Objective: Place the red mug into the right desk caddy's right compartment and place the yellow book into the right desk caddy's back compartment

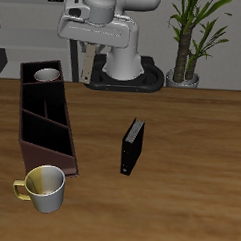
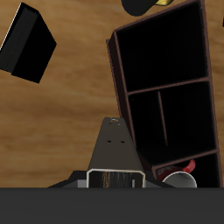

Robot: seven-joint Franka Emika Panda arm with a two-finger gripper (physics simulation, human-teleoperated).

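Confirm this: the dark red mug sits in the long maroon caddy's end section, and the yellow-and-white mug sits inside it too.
One error: the yellow-and-white mug stands outside the long maroon caddy, by its end nearer the table's front edge, as the exterior view shows. The dark red mug is in the end section.

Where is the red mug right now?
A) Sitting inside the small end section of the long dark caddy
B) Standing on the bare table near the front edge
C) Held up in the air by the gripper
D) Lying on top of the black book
A: the red mug sits inside the right compartment of the right desk caddy, its pale inside showing above the rim.
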